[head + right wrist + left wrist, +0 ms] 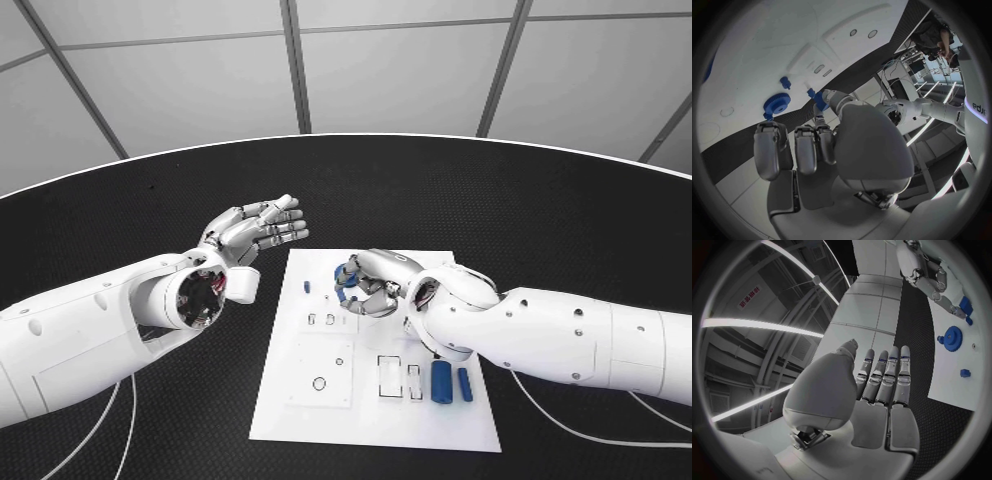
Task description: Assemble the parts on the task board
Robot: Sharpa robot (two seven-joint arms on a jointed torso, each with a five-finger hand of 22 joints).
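1. Blue gear (775, 103) sits flat on the white task board (325, 400), near the board's far end, under the right hand (372, 283). In the left wrist view it lies apart from two smaller blue pieces.
2. A small blue part (820, 100) appears pinched at the right hand's fingertips, just beside the gear. Right fingers curled down; grasp judged as holding that part, though contact is partly hidden.
3. Two blue cylinders (450, 382) lie side by side at the board's near right, beside rectangular slots. A thin blue pin (306, 287) stands near the board's far left edge.
4. Left hand (260, 228) hovers off the board's left edge, above the black tabletop (144, 200); fingers straight and together, released, holding nothing.
5. Judged step: carrying the small part to its place on the board. Do it well: keep the part upright, lower slowly, don't nudge the gear sideways, and let go only once seated.
6. Left hand could steady the board edge if it slides.
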